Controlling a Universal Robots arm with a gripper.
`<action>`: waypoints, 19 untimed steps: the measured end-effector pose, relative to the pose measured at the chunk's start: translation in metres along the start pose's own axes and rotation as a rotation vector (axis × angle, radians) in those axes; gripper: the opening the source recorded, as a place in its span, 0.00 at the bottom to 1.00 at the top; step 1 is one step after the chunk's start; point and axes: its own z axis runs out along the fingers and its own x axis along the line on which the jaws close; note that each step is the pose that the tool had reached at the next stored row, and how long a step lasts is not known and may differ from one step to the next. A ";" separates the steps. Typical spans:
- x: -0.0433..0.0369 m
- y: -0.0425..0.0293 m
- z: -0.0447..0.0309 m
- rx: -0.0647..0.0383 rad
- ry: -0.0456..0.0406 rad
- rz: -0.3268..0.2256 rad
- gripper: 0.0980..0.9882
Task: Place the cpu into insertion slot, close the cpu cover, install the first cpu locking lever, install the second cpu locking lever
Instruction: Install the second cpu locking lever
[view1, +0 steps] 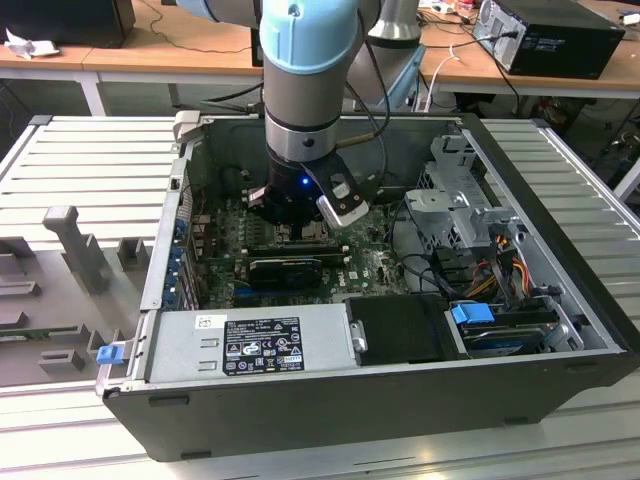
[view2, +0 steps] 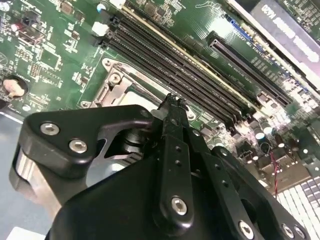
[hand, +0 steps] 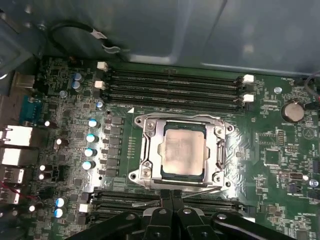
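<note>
The open black desktop computer case (view1: 330, 400) occupies the centre of the exterior view, resting on the ribbed grey counter (view1: 90, 160). Inside it lies the green motherboard (hand: 280, 150), with the long black memory slots (hand: 172, 85) running across the upper middle of the first wrist view.

At that view's centre sits the square silver-framed insertion slot (hand: 181, 176). The thin silver-grey metal cpu cover (hand: 150, 145) lies flat around it, and the small square cpu with a dull silver metal top (hand: 183, 150) appears seated inside the window.

The black claw (hand: 172, 194) enters at the lower centre, just beside the cover's lower edge, its fingers (hand: 164, 205) pressed together on nothing.

Handling judgement: the chip is light, stiff and fragile underneath; take hold by opposite edges only. The cover is thin springy metal.
</note>
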 end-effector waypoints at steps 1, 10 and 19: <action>0.0002 -0.0004 0.0001 -0.004 -0.0001 0.000 0.01; 0.0134 -0.0095 0.0106 -0.055 -0.0033 -0.002 0.01; 0.0251 -0.0170 0.0125 -0.082 -0.0023 -0.016 0.01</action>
